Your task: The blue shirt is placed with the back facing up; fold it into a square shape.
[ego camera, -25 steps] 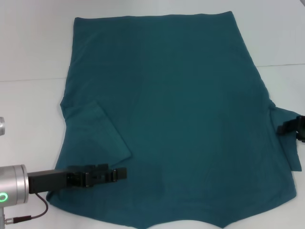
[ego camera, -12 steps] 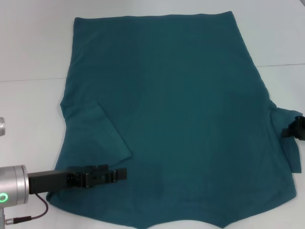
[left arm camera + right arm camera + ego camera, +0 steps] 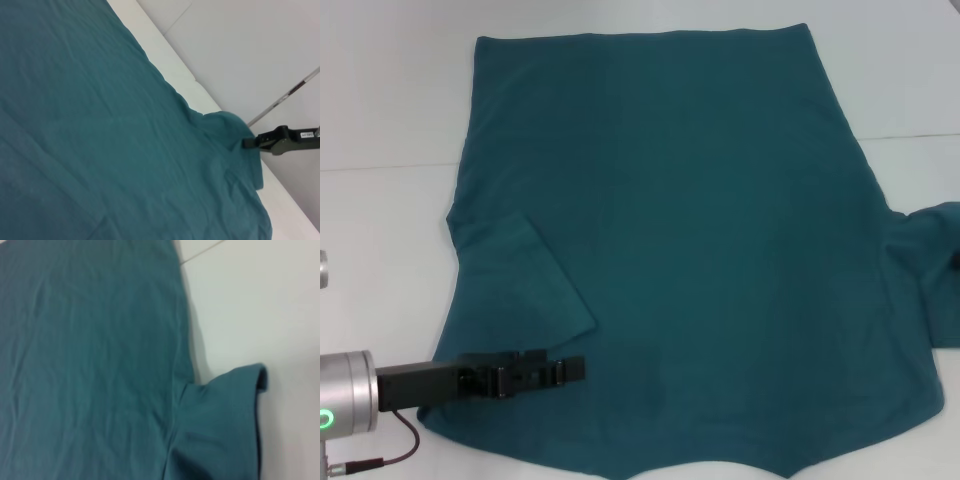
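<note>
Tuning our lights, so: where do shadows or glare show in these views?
Head view: faint shadow on the blue shirt past the left pincer, no glare on the table. Right wrist view: thin shadow along the shirt's sleeve edge. Left wrist view: evenly lit.

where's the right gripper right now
It is out of the head view; the left wrist view shows the right gripper off the table's right edge, at the tip of the blue shirt's right sleeve, pulling it outward.

surface: white table [image 3: 380,90] | on it: blue shirt [image 3: 680,250], spread flat
</note>
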Controlling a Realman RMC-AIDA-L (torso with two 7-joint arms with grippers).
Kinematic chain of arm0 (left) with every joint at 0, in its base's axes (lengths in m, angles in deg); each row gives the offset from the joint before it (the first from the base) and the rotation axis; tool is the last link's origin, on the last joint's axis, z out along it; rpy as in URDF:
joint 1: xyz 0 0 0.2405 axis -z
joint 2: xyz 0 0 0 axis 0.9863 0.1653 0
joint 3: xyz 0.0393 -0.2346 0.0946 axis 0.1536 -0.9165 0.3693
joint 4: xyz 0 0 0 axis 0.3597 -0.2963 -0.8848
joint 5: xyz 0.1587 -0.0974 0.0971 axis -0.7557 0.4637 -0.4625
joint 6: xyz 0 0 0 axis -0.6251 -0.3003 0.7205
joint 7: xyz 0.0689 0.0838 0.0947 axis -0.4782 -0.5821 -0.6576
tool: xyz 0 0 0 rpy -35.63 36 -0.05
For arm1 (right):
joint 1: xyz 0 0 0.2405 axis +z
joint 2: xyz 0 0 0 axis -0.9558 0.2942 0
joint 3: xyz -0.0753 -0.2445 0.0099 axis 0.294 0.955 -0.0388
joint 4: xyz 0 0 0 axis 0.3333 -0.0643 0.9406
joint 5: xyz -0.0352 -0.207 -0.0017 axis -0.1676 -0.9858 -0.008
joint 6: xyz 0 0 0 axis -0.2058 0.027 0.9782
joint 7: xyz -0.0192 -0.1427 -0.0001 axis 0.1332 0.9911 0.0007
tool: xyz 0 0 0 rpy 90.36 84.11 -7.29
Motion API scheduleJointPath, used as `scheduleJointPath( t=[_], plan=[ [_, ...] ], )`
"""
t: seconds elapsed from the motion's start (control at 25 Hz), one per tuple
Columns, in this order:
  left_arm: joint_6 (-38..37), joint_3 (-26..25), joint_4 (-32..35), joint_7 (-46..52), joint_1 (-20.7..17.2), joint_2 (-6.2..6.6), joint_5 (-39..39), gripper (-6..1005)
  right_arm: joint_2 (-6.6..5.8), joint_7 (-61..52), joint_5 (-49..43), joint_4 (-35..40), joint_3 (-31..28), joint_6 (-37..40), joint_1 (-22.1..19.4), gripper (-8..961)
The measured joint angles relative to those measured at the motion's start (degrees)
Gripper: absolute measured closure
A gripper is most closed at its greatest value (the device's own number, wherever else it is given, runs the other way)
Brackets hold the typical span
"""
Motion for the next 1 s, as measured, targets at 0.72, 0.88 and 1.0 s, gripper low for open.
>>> scheduleJointPath(
  t=[0.72, 0.88, 1.0],
  plan=[
    [-0.2, 0.0, 0.0, 0.6, -0.3, -0.01, 0.0, 94, -4.38, -3.5, -10.3, 1.1, 3.5, 5.4, 9.3, 934],
    [-0.2, 0.0, 0.0, 0.7, -0.3, 0.05, 0.1, 94, -4.78, -4.1, -11.5, 1.7, 3.9, 6.3, 10.0, 934],
    [-0.1, 0.0, 0.0, 0.7, -0.3, 0.07, 0.1, 94, -4.87, -4.4, -13.0, 2.4, 4.1, 7.2, 10.3, 934]
  ],
)
